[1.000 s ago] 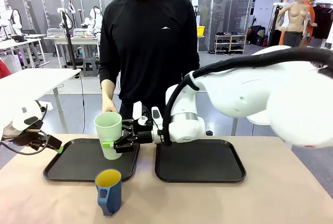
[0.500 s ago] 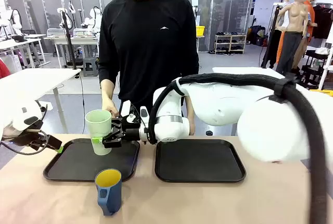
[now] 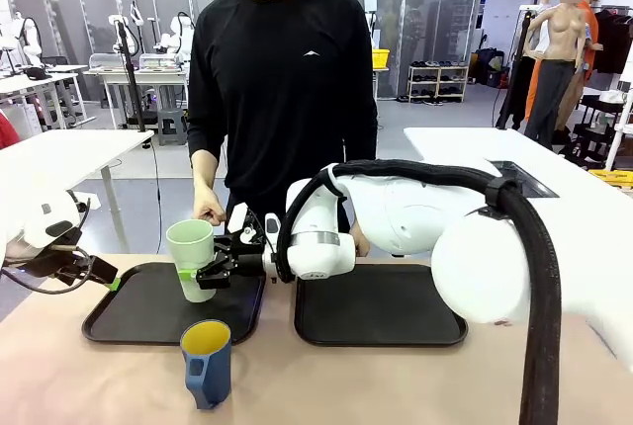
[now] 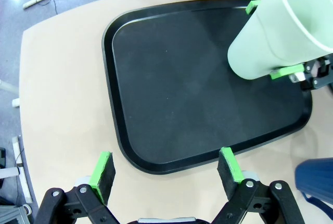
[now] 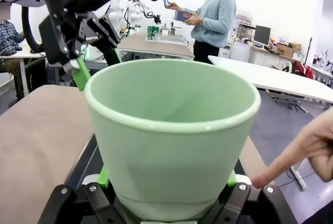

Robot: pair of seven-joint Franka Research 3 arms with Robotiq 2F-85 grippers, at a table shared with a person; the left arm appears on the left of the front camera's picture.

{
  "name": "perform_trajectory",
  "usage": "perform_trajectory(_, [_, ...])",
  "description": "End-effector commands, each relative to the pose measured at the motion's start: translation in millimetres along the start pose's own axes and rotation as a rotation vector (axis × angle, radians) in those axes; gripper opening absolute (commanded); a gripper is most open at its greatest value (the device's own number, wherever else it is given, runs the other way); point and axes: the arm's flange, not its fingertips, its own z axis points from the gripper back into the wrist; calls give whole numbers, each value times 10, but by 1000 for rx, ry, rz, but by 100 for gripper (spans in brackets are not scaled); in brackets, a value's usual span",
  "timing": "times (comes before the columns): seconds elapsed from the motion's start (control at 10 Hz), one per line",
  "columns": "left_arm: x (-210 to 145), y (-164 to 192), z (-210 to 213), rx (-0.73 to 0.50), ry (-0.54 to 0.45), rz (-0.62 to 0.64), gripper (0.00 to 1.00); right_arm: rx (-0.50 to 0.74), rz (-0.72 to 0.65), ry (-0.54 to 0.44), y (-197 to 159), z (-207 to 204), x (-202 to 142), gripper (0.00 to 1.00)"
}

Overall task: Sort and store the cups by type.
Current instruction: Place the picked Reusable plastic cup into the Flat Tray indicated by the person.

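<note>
A: What are the largest parts shown?
B: A tan table (image 3: 99,376). A person (image 3: 282,79) in black stands at its far side. The right arm (image 3: 415,217) reaches across the middle from the robot's right.

A: And on the table?
B: Two black trays side by side: the left tray (image 3: 138,306) and the right tray (image 3: 381,306).

A: Where are the cups?
B: The green cup (image 3: 193,257) is upright over the right part of the left tray. Whether its base touches cannot be told. The blue mug (image 3: 207,361), yellow inside, stands on the table just in front of that tray.

A: The jaws?
B: The right gripper (image 3: 198,271) is clamped on the green cup's lower wall. The left gripper (image 4: 166,165) hangs at the tray's left edge, jaws wide apart and holding nothing.

A: The smallest detail?
B: The person's hand (image 3: 208,210), just behind the green cup.
</note>
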Motion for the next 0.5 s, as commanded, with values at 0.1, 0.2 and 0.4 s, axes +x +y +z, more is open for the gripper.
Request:
perform_trajectory(0.1, [7, 2, 6, 0, -2, 0, 100, -16, -40, 18, -75, -88, -115, 86])
perform_trajectory(0.2, [7, 2, 6, 0, -2, 0, 100, -21, -43, 18, -81, -82, -167, 86])
perform_trajectory(0.4, [7, 2, 6, 0, -2, 0, 100, -24, -51, 16, -75, -61, -201, 91])
